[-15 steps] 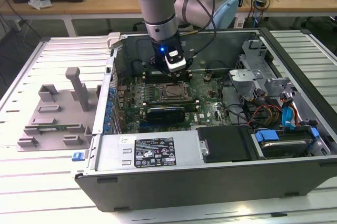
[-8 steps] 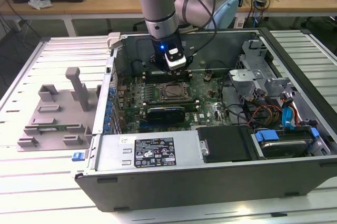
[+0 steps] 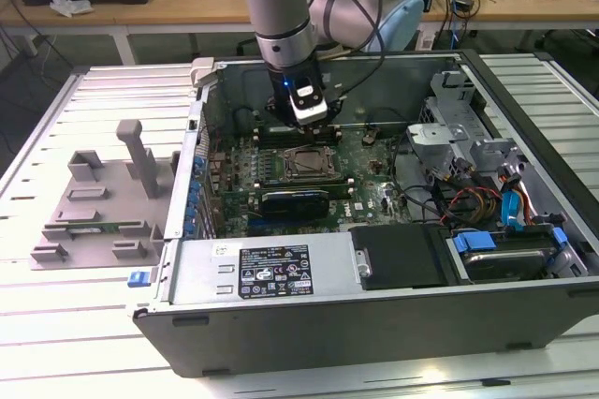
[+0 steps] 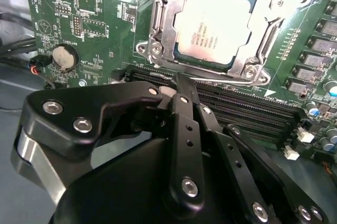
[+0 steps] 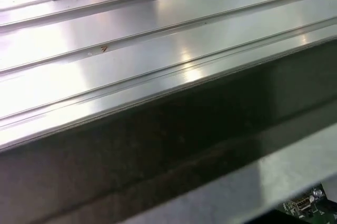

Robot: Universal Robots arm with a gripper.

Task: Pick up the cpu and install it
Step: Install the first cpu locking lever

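**CPU seated in the socket, gripper hanging just beside it**

The small, flat square cpu with its shiny silver-grey metal top [image 4: 212, 27] lies inside the metal-framed motherboard socket [image 4: 158, 29] in the second wrist view, level within the frame, whose silver border and screws surround it on all sides. Nothing rests on the chip's top.

The black gripper [image 4: 179, 84] hangs over the long black memory slots [image 4: 253, 113] just beside the socket — its linkage arms and bolts crowd the near part of that view. The jaws appear drawn together into one narrow black tip pointing toward the socket edge, and nothing is held between them; the cpu lies apart from them. In the exterior view the gripper [image 3: 310, 124] stands upright over the green motherboard [image 3: 365, 174] inside the open dark-grey computer case [image 3: 374, 324], just behind the socket [image 3: 312, 164] as that camera sees it.

A round silver coin-cell battery [image 4: 65, 57] sits on the board well away from the socket. A long black expansion card [image 3: 295, 202] lies in front of the socket in the exterior view. On that view's left, a grey plastic fixture tray [image 3: 94, 212] rests on the ribbed metal bench [image 3: 56, 343], outside the case. The first wrist view shows the bench's shiny ridges [image 5: 158, 34] beside a dark case wall [image 5: 158, 150].
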